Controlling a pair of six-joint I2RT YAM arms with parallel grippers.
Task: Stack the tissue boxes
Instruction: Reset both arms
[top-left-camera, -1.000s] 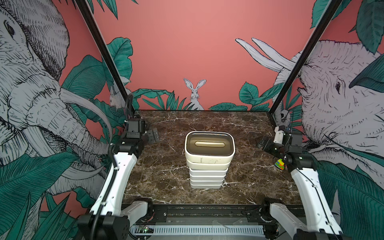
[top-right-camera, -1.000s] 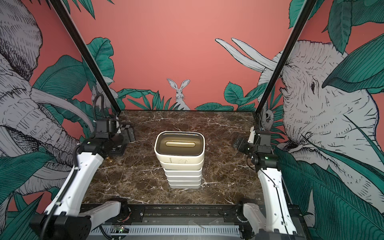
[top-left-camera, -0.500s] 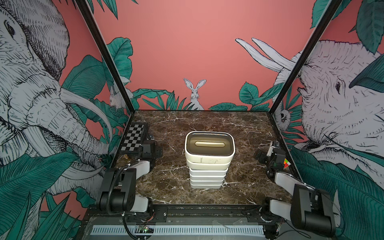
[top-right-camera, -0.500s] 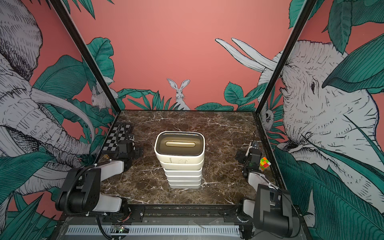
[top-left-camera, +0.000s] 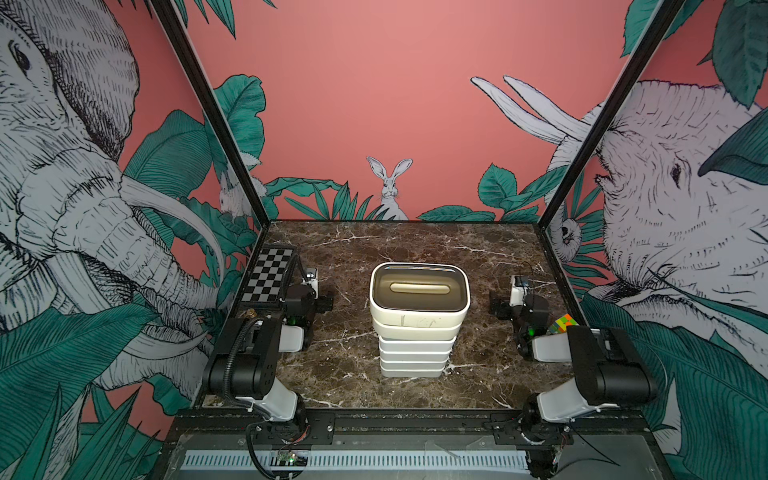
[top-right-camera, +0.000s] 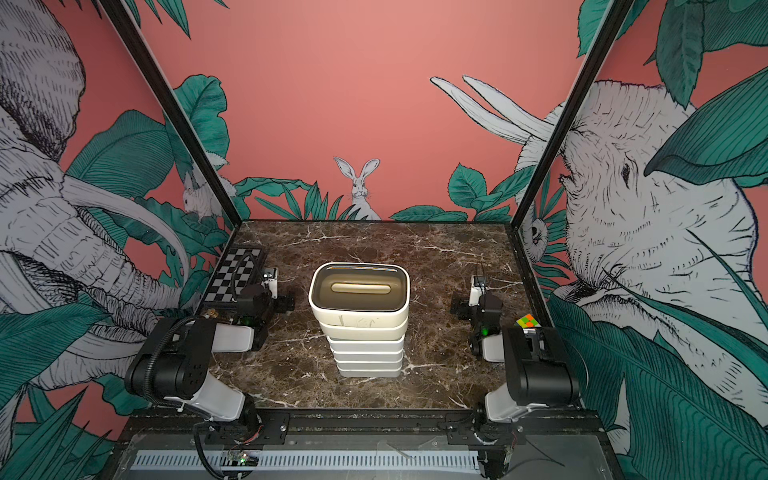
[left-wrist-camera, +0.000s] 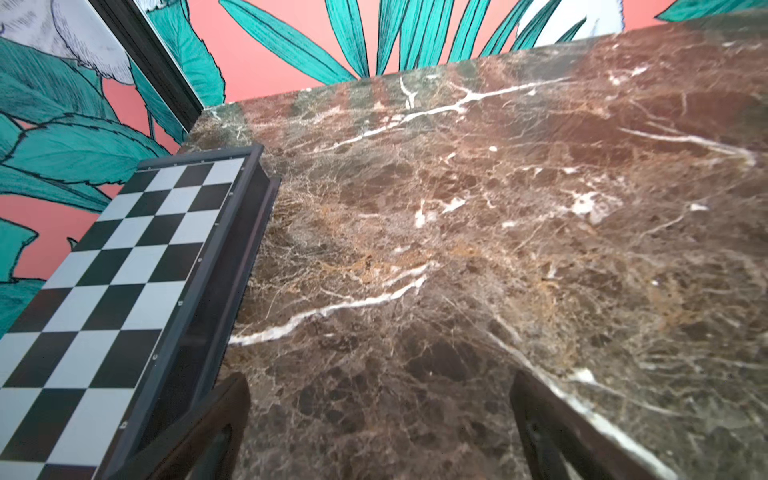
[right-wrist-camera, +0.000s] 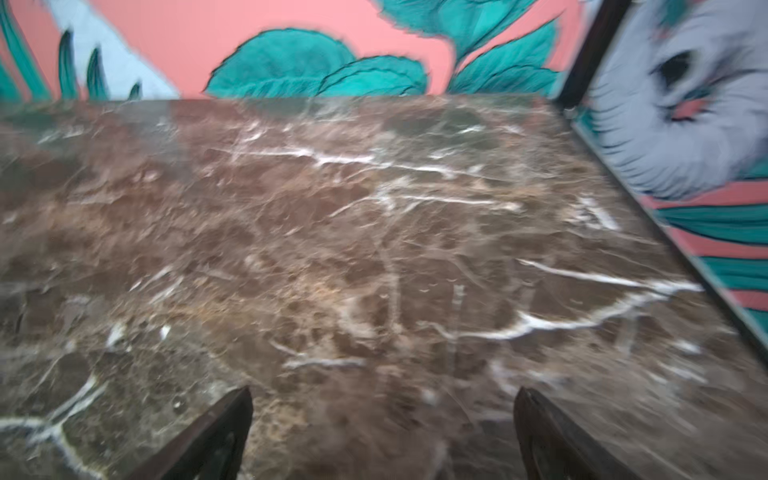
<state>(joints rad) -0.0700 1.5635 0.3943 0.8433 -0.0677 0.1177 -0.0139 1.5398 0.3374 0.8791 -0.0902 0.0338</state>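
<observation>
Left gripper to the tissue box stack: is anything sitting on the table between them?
Nothing. Between the left gripper and the tissue box stack there is only bare marble table, as both top views show.

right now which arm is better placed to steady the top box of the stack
Right, marginally. Both end effectors are open, empty, flanking the stack about equally, but the left end effector has the checkered board tight beside it; the right end effector has only marble ahead.
</observation>
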